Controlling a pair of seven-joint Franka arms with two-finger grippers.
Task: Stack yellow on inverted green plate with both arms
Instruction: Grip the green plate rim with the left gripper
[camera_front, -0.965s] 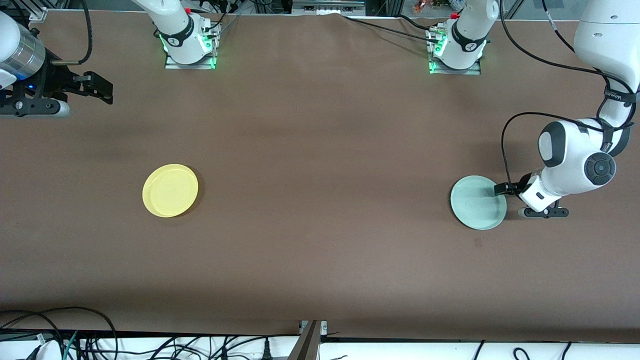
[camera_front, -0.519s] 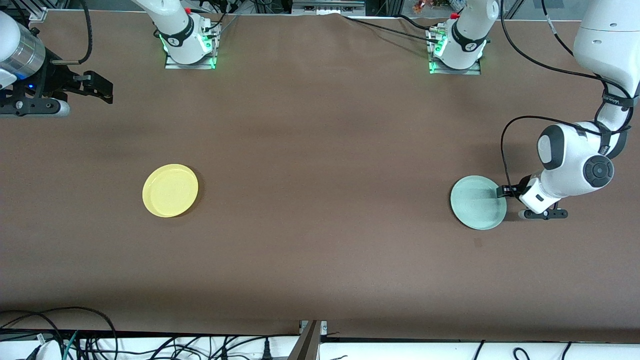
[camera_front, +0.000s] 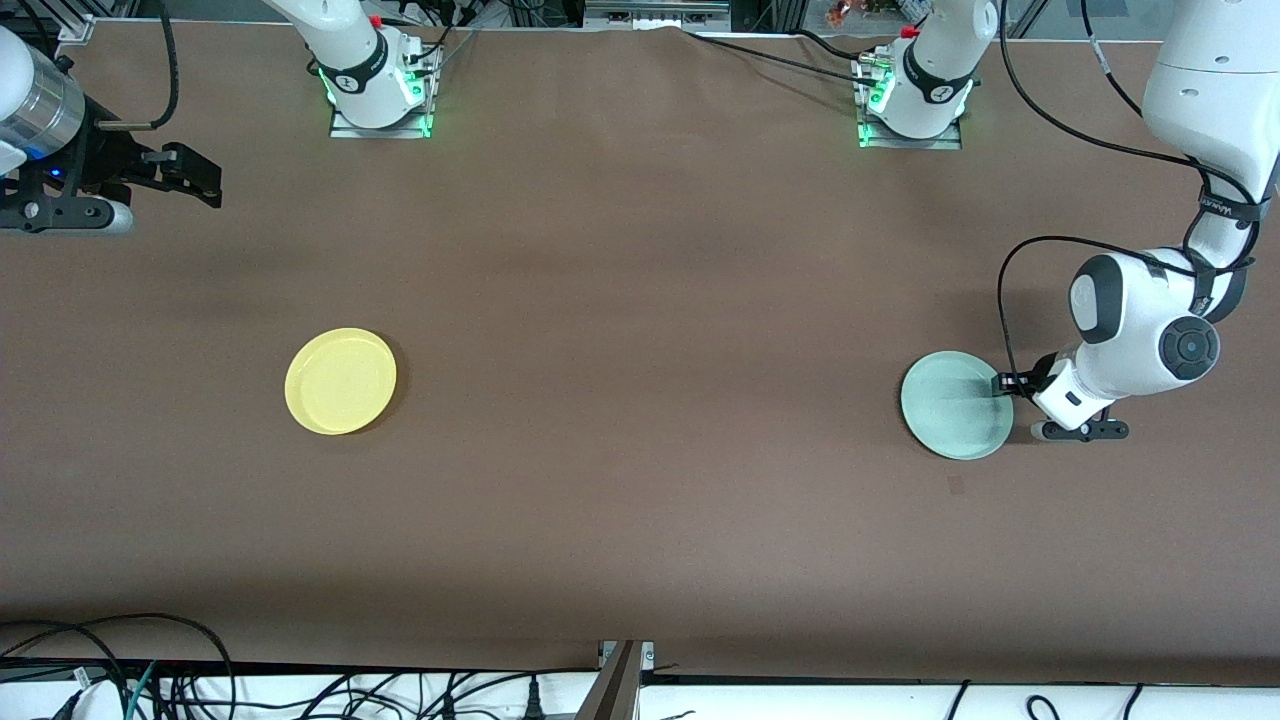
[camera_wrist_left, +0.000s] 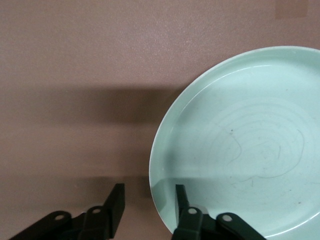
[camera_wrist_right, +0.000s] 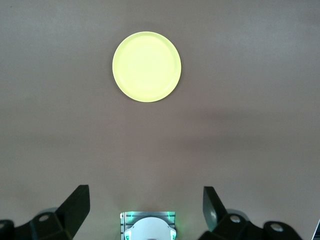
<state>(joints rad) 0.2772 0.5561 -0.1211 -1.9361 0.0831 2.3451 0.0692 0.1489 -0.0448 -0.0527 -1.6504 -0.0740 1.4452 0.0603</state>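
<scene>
Left gripper (camera_wrist_left: 146, 207) low at green plate (camera_front: 955, 405) rim, fingers straddling edge, part-closed, grip unconfirmed; plate rim-up, toward left arm's end, presumably awaiting flip; yellow plate (camera_front: 340, 381) untouched toward right arm's end; right gripper (camera_wrist_right: 145, 210) waits aloft, wide open, empty.

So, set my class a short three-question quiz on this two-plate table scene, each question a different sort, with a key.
1. True or false: the green plate lies rim up.
2. Which gripper straddles the green plate's rim? A) left gripper B) right gripper
3. Fill in: the yellow plate lies toward the ___ arm's end of the table.

Key: 1 true. 2 A; one finger is inside the rim, one outside. 3 right; the open right gripper waits above that end.
</scene>
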